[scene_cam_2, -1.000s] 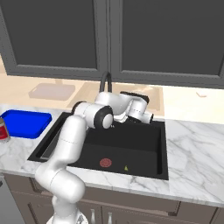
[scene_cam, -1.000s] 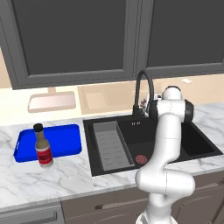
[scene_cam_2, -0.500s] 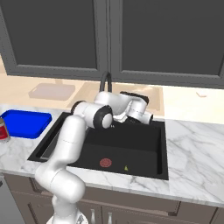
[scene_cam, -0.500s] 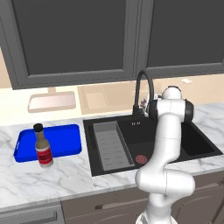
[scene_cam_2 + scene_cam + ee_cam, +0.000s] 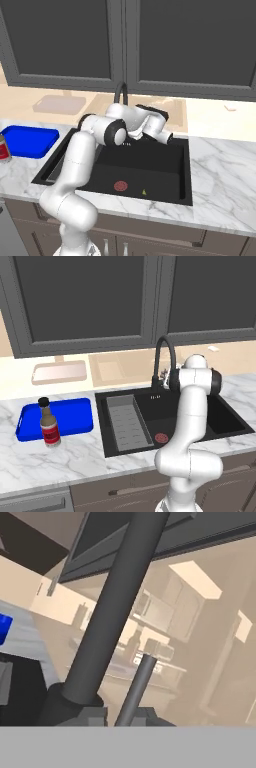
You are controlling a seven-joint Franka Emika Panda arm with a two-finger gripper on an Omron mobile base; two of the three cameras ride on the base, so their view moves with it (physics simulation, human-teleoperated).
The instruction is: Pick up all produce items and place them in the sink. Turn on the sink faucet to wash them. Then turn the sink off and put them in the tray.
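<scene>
In the left base view, a pale pink-beige rectangular reflection of the blue tray [image 5: 59, 372] shows at the upper left in the glossy wall. Below it, at the left edge, the bright blue shallow tray with a raised rim [image 5: 70, 417] rests on the white marbled counter [image 5: 75, 453], and a brown bottle with a red label and black cap [image 5: 49, 424] stands upright at the tray's front edge, overlapping it. Towards the centre sits the large black recessed sink [image 5: 170, 415], with a grey ribbed rack insert [image 5: 127, 422] along its left side and a small red round drain [image 5: 161, 438] on the floor near the front. Behind the basin rises the tall slim black gooseneck faucet [image 5: 163, 361]; the white arm stands just right of it, its wrist level with the lower stem.

In the right base view, the blue tray is at the far left, the drain [image 5: 120, 186] sits at lower centre, and just right of it lies a tiny yellow-green speck [image 5: 144, 191] on the sink floor, probably the lime-like fruit, though it is too small to be sure. The two-finger gripper [image 5: 166, 137] points left toward the faucet base, above the basin's rear edge.

In the hand view, the faucet's thick dark stem [image 5: 115, 612] crosses diagonally, very close. A thinner grey rod [image 5: 135, 689] stands beside it. I cannot tell how far apart the jaws stand or whether they hold anything.
</scene>
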